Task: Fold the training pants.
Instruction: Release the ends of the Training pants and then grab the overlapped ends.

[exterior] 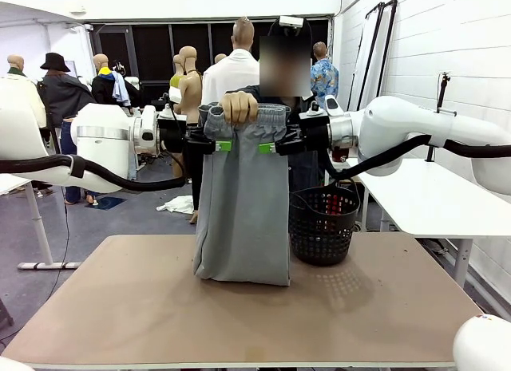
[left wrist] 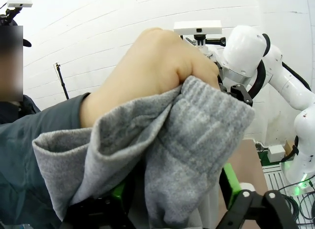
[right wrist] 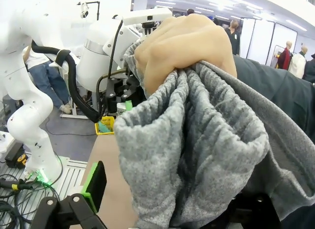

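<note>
Tabletop (exterior: 120, 307), tan, bears the lower end of the training pants (exterior: 243, 211), which hang left of a black basket (exterior: 322, 227). A person's hand (exterior: 239, 108) grips the waistband; left gripper (exterior: 221, 146) and right gripper (exterior: 268, 148) flank it, jaws spread. White wall (exterior: 447, 36) at right.

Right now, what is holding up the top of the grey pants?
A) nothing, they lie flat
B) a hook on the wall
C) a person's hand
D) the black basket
C: a hand is closed in a fist around the gathered waistband of the training pants. They hang down from it, and their lower end rests on the table.
</note>
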Available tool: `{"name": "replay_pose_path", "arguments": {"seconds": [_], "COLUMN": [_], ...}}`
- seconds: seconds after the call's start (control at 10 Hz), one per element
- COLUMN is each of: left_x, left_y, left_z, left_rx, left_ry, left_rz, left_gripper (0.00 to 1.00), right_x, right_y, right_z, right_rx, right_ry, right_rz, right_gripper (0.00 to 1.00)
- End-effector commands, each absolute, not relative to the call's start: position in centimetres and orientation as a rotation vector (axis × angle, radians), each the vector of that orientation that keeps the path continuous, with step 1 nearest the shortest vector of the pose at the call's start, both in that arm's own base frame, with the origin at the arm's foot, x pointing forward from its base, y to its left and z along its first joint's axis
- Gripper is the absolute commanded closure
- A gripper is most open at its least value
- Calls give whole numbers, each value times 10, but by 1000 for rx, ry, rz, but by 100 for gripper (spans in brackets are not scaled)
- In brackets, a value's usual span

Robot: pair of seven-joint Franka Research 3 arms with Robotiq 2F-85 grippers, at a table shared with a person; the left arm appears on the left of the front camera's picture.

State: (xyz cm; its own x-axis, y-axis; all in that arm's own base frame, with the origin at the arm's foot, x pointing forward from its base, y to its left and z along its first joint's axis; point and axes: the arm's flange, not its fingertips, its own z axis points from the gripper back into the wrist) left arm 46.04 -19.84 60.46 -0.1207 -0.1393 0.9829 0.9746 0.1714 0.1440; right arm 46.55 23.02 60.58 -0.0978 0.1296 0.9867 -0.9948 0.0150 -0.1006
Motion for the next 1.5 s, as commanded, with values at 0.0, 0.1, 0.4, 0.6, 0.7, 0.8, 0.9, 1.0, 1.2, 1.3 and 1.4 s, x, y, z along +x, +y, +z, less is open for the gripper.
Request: {"name": "replay_pose_path", "arguments": {"seconds": [0.0,0.1,0.4,0.6,0.7,0.8,0.9,1.0,1.2,1.3,1.4], "left_x": [456,451,438,430,427,426,424,421,421,421,421], "left_y": [-195,-191,-180,-169,-164,-160,-156,-151,-143,-142,-142], "left_z": [605,603,603,600,598,595,592,590,585,584,584], "left_rx": [-903,-895,-877,-858,-848,-839,-831,-823,-803,-783,-755], "left_ry": [-1279,-1304,-1289,-1284,-1276,-1267,-1261,-1262,-1295,-1317,-1347], "left_rz": [-1194,-1190,-1166,-1134,-1119,-1105,-1092,-1077,-1052,-1040,-1030], "left_gripper": [0,0,0,0,0,0,0,0,0,0,0], "right_x": [468,468,464,459,455,454,450,447,448,447,446], "right_y": [231,228,217,205,198,194,189,185,183,182,181], "right_z": [611,611,610,606,604,602,600,598,596,597,598], "right_rx": [1011,990,957,946,938,931,922,912,910,906,890], "right_ry": [-1169,-1183,-1181,-1162,-1163,-1167,-1171,-1183,-1198,-1205,-1219], "right_rz": [1305,1286,1261,1233,1217,1202,1191,1173,1154,1148,1133], "right_gripper": [0,0,0,0,0,0,0,0,0,0,0]}}
